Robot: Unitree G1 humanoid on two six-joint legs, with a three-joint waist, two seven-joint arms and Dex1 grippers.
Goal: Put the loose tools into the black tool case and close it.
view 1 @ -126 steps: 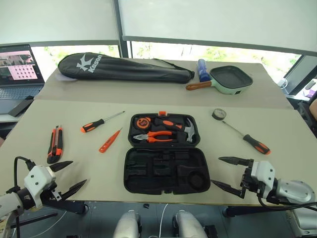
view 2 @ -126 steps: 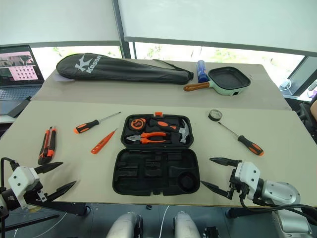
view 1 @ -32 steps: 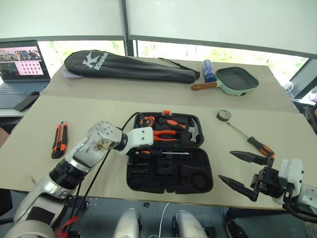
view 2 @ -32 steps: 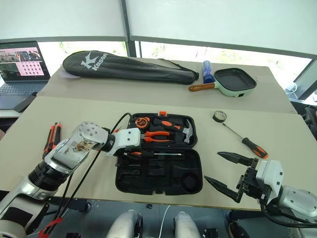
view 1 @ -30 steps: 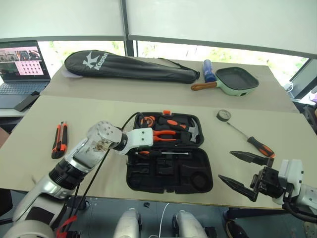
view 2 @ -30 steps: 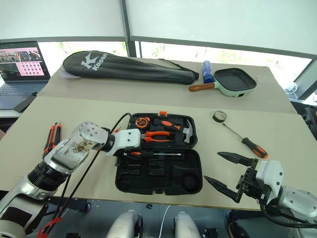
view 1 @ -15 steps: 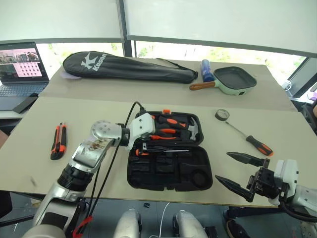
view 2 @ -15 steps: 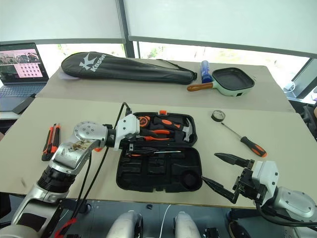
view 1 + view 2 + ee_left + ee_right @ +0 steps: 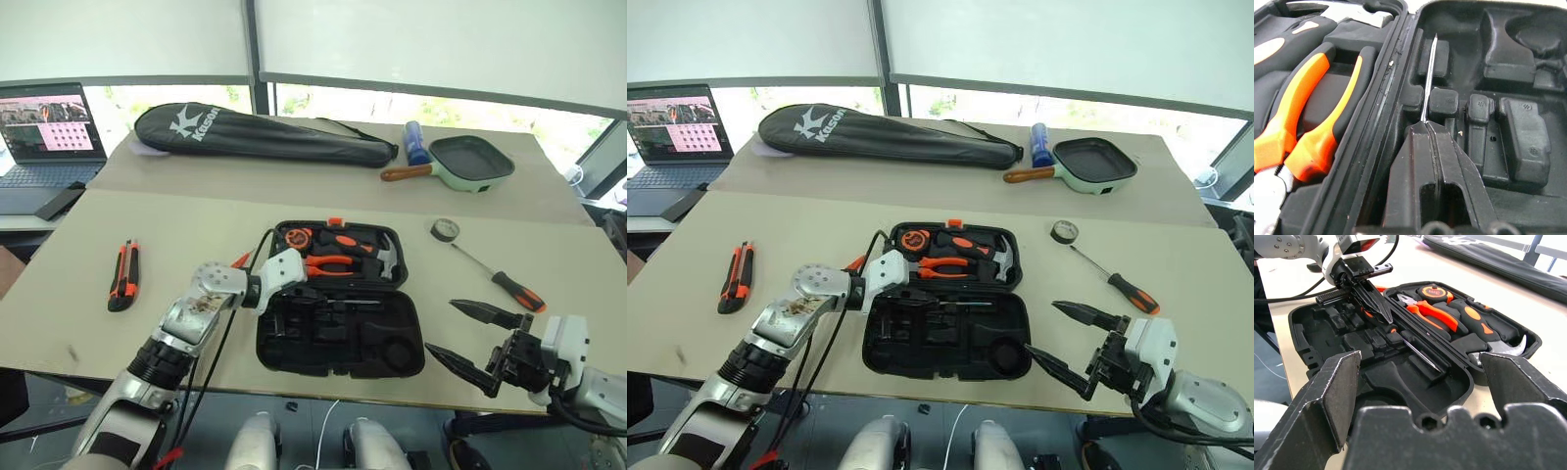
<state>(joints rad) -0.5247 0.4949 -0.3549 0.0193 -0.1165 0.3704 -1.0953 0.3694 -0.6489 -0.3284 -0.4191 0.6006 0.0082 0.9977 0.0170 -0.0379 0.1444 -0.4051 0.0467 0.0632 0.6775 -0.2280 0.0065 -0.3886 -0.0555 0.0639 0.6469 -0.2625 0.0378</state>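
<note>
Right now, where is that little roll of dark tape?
The tape roll lies on the table's right side, beyond the tip of a loose screwdriver and right of the open tool case.

From the head I look forward and down over the whole surface [image 9: 88,255] through two eyes set side by side, so both show nearly the same spread with the black tool case [image 9: 338,313] at its middle. My left wrist camera sits very close inside that case, looking along the hinge. My right wrist camera looks level across the surface at the same open case from further back.
</note>
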